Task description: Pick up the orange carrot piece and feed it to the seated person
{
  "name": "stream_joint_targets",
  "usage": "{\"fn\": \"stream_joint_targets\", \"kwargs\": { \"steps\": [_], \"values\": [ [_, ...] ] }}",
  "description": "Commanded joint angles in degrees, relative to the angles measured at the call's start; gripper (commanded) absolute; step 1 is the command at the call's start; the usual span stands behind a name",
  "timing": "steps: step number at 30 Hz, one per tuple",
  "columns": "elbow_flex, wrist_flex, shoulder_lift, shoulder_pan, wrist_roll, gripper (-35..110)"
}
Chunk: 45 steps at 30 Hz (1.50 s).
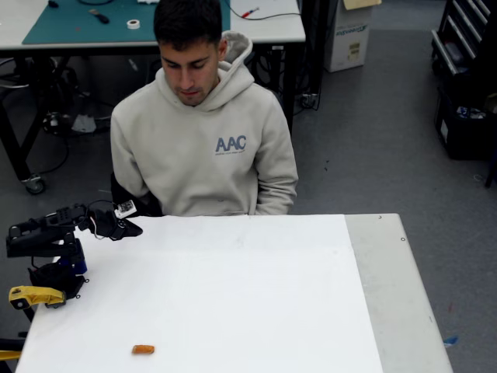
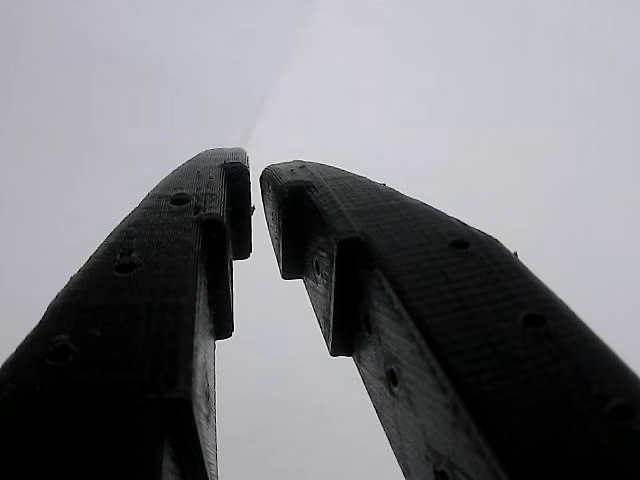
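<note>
The small stubby orange carrot piece [image 1: 143,350] is lying on the white surface [image 1: 233,295] at 6 o'clock from the black arm's fingers [image 1: 128,229], well apart. They're nearly clenched, empty. The seated person in the beige hoodie [image 1: 203,148] is looking down.

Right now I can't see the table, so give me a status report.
Gripper shut, empty, at table's left edge. Orange carrot piece lying near front edge, untouched. Seated person behind table, looking down. Nothing between gripper and carrot.
</note>
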Motion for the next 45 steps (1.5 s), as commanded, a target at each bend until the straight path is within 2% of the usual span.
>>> {"fn": "stream_joint_targets", "kwargs": {
  "steps": [1, 11, 23, 45],
  "values": [
    [-9.1, 0.4, -6.7, 4.8, 0.7, -2],
    [-21.9, 0.4, -25.1, 17.1, -0.1, -2],
    [-28.7, 0.4, -38.2, 30.6, -17.0, -2],
    [-49.3, 1.3, -61.3, 56.0, -32.1, -2]
  ]
}}
